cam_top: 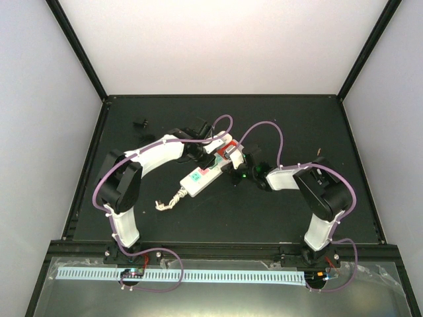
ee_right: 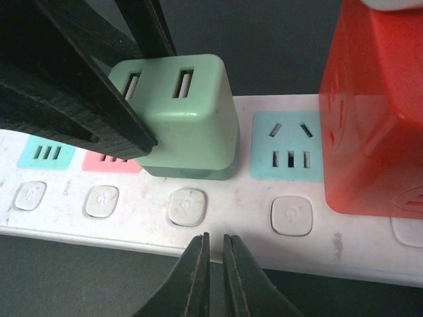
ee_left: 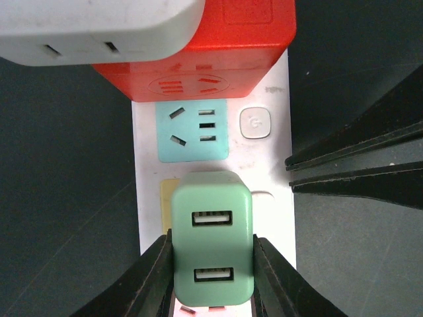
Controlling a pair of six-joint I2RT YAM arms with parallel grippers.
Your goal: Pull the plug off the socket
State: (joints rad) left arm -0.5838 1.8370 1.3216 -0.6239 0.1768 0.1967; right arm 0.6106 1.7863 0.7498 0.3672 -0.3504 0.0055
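Left hand (ee_left: 213, 246) squeezes the green plug (ee_left: 211, 205) from both sides, so it can pull it out. That plug sits partway along the socket (ee_left: 268, 168), which lies on the dark desk (ee_left: 66, 165). Next along the socket stands a red plug (ee_left: 218, 59). Right hand (ee_right: 215, 243), closed on nothing, rests at the socket's edge, I think to hold it down.

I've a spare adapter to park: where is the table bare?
Bare table at the front, between left arm and right arm, and along the back, right of the small black block. Crowded mid-table around the socket, where both arms meet.
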